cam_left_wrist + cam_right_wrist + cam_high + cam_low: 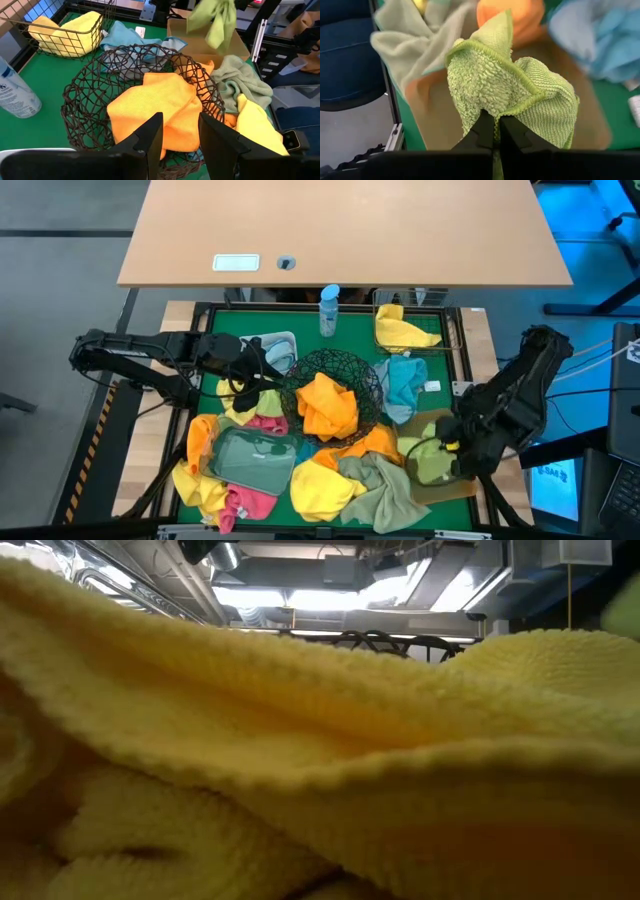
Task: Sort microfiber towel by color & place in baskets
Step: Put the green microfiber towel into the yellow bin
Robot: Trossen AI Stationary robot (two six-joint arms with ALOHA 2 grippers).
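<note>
Yellow towel (pixel 320 790) filled the low view. Sorting was partly done; loose towels still lay across the green bench (pixel 355 325). Orange towel (pixel 325 405) sat in the round wire bowl (pixel 368 380), another yellow cloth (pixel 403 330) in the square wire basket (pixel 452 332). Right tool (pixel 493 131) gripped a light-green towel (pixel 520 95) above the tan bin (pixel 239 44). Left tool (pixel 180 132) hovered parted, empty, by the bowl.

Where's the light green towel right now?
The light green towel is pinched in the right gripper, on the table's right side over the tan bin in the high view.
</note>
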